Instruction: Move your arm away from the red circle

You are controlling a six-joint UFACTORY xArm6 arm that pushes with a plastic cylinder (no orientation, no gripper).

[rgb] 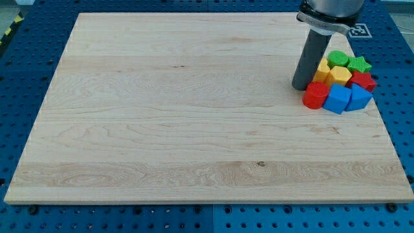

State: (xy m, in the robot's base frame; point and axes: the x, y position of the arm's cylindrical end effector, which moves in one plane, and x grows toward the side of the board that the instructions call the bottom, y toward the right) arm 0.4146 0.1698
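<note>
The red circle [315, 95] lies at the left end of a tight cluster of blocks near the board's right edge. My tip [301, 87] stands just up and left of the red circle, close to it or touching it. The dark rod rises from there toward the view's top. Beside the red circle sit a blue cube [337, 99] and a blue triangular block [358, 97]. Behind them are a yellow block [338, 76], another yellow block [323, 67], a red star [362, 80], a green circle [337, 58] and a green star [358, 63].
The wooden board [194, 116] lies on a blue perforated table [398, 97]. The arm's grey mount [326, 19] hangs over the board's top right corner. A marker tag [358, 29] sits beyond that corner.
</note>
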